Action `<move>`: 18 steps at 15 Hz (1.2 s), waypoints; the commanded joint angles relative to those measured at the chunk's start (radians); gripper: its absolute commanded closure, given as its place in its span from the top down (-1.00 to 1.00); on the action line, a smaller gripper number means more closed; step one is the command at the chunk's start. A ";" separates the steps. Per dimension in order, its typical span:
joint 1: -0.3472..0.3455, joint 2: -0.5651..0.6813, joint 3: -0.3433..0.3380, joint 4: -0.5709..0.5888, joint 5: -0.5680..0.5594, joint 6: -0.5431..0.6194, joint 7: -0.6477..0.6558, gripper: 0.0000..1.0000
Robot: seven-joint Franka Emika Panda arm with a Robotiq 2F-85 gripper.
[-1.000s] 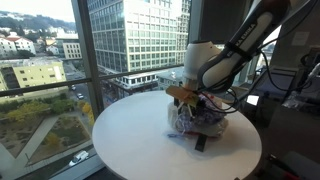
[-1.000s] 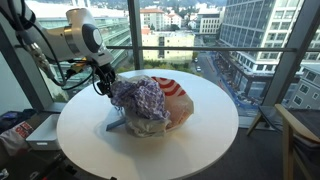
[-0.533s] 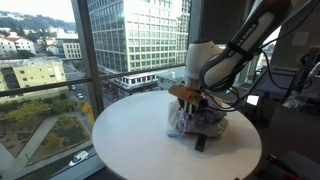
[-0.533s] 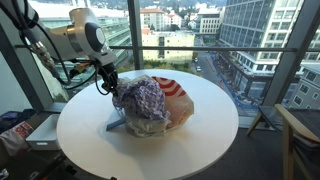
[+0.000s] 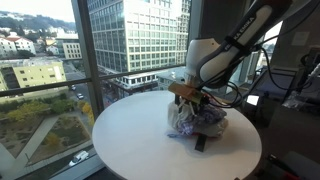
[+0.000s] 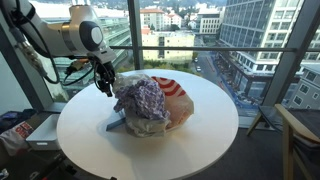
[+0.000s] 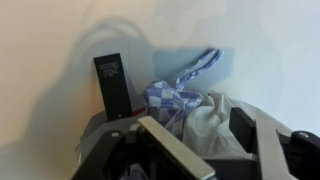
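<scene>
A heap lies on the round white table [image 5: 130, 140]: a blue-and-white checked cloth [image 6: 142, 98] on top, and a white and red-striped plastic bag. My gripper [image 6: 104, 84] hangs at the edge of the heap, just above it, and shows in both exterior views [image 5: 190, 98]. In the wrist view the gripper [image 7: 205, 140] is open, its two fingers wide apart with the white plastic bag below and between them. I cannot tell whether the fingers touch the bag.
A flat black rectangular object [image 7: 112, 85] lies on the table beside the heap, and also shows in an exterior view [image 5: 199, 143]. Glass walls stand close behind the table. A chair [image 6: 298, 135] and cluttered gear [image 6: 15, 130] stand around it.
The arm has shifted slightly upward at the heap's edge. The cloth and the bag have barely moved.
</scene>
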State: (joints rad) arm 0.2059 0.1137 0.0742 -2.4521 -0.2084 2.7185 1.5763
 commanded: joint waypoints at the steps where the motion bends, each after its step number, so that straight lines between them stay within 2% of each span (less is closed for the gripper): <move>1: -0.021 -0.022 0.038 -0.013 0.147 -0.014 -0.166 1.00; 4: -0.024 -0.005 0.063 -0.003 0.278 -0.058 -0.326 1.00; 6: -0.018 0.003 0.051 0.007 0.277 -0.125 -0.350 0.99; 8: -0.011 0.012 0.030 0.014 0.213 -0.172 -0.307 0.98; 15: 0.021 0.083 -0.075 0.064 -0.233 -0.177 0.067 1.00; 18: 0.029 0.105 -0.086 0.085 -0.314 -0.196 0.158 1.00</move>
State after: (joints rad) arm 0.2067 0.1914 0.0092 -2.4103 -0.4490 2.5597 1.6392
